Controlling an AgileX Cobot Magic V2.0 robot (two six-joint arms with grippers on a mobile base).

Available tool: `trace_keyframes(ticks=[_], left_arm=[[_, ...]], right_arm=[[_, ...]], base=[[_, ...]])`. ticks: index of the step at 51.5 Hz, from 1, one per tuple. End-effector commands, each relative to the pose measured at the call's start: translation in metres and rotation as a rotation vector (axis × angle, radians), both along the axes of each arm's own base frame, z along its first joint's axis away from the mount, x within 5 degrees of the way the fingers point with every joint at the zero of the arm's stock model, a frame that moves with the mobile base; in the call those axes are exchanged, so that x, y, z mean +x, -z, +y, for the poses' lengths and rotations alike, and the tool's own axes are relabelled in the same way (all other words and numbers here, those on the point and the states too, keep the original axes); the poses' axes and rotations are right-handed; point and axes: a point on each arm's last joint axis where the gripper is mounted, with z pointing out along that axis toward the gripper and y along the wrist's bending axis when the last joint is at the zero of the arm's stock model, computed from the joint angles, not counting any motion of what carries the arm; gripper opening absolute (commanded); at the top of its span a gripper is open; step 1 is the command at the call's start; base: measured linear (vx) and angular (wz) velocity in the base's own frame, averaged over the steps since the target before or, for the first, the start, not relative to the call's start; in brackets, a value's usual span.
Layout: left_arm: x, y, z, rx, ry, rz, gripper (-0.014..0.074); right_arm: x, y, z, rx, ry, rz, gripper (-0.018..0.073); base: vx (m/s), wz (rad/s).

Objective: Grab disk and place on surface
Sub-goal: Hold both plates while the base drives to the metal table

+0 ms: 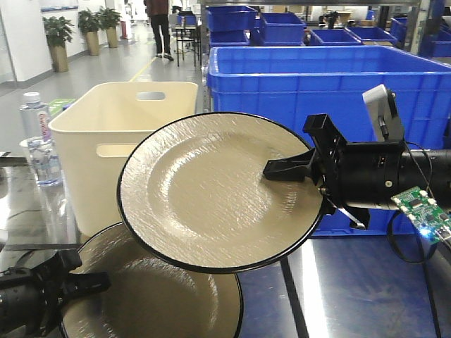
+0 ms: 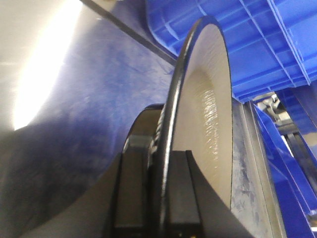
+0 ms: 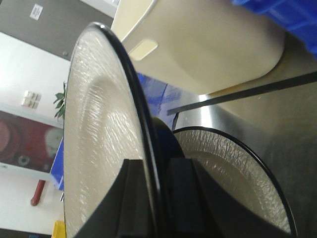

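One big blue crate [image 1: 317, 84] and a cream bin [image 1: 106, 141] stand behind the dark, glossy table [image 1: 366, 282]. Above it, the beige, black-rimmed upper plate [image 1: 204, 190] hangs tilted, its right rim clamped in the right end effector [image 1: 278, 171]. It overlaps the matching lower plate [image 1: 155, 303], whose left rim the left end effector [image 1: 88, 282] pinches.

A black-rimmed beige plate [image 1: 211, 190] hung tilted above the dark, glossy table [image 1: 366, 289], clamped at its three o'clock edge. A matching second plate [image 1: 162, 296] sat low at its seven o'clock, partly beneath.
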Motion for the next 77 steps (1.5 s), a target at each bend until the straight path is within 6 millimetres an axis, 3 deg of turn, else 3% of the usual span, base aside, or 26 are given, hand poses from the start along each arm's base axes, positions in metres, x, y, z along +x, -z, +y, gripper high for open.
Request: trace_keyframes(ticks=[1, 65, 77], left_arm=[[-0.0017, -0.0208, -0.0038, -0.104, 0.005, -0.046, 0.0001], [-0.0009, -0.0204, -0.0027, -0.1, -0.01, -0.045, 0.0001], [0.0065, -0.012, 0.0022, -0.058, -0.071, -0.022, 0.0001]], right_arm=[[-0.0099, -0.0336, -0.0024, 0.122, 0.027, -0.067, -0.0005], [-0.0096, -0.0337, -0.0027, 0.122, 0.032, -0.069, -0.0005], [-0.0081, -0.0337, -0.0038, 0.118, 0.051, -0.075, -0.0005]], base=[[0.08, -0.2], [0.01, -0.04], [0.0, 0.0]])
